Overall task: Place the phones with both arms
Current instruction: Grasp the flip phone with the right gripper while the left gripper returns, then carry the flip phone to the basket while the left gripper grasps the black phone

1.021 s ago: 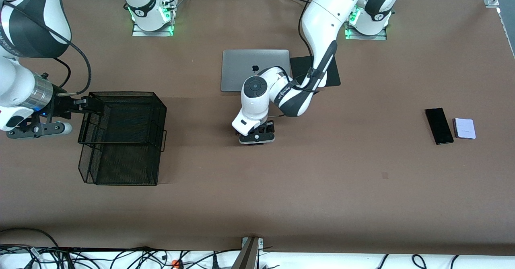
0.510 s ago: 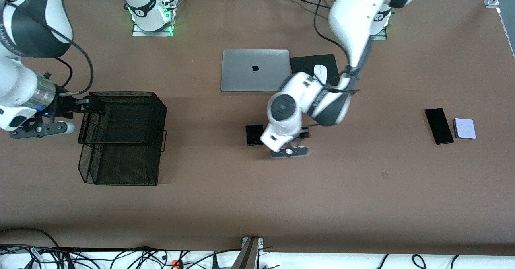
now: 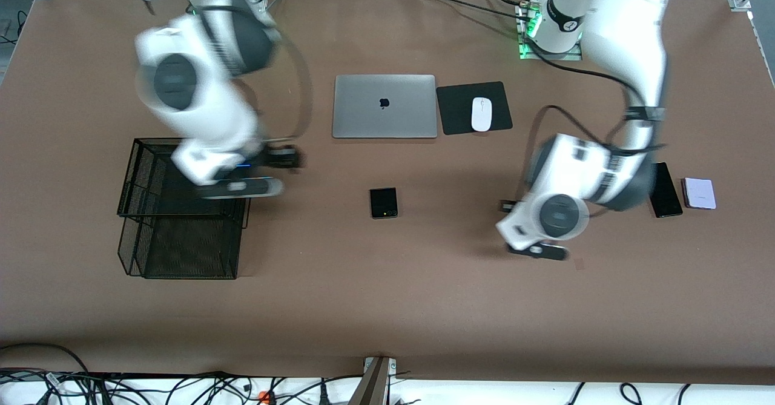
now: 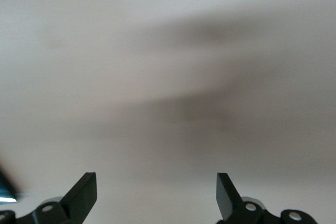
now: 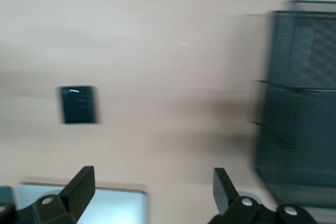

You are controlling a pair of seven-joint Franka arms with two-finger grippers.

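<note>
A small squarish black phone (image 3: 383, 203) (image 5: 77, 104) lies flat mid-table, nearer the front camera than the laptop. A long slim black phone (image 3: 666, 194) and a lavender phone (image 3: 699, 193) lie side by side toward the left arm's end; the left arm covers part of the slim one. My left gripper (image 3: 511, 208) (image 4: 155, 179) hangs open and empty over bare table between the small black phone and the slim one. My right gripper (image 3: 289, 158) (image 5: 152, 174) is open and empty, over the table between the mesh basket and the laptop.
A black wire-mesh basket (image 3: 181, 241) (image 5: 299, 103) stands toward the right arm's end. A closed silver laptop (image 3: 384, 106) (image 5: 79, 203) lies mid-table, farther from the front camera. Beside it a white mouse (image 3: 481, 114) rests on a black pad (image 3: 454, 114).
The left arm swung away from the small black phone toward its own end of the table, leaving the phone lying there. The right arm swept from beside the basket toward the middle.
</note>
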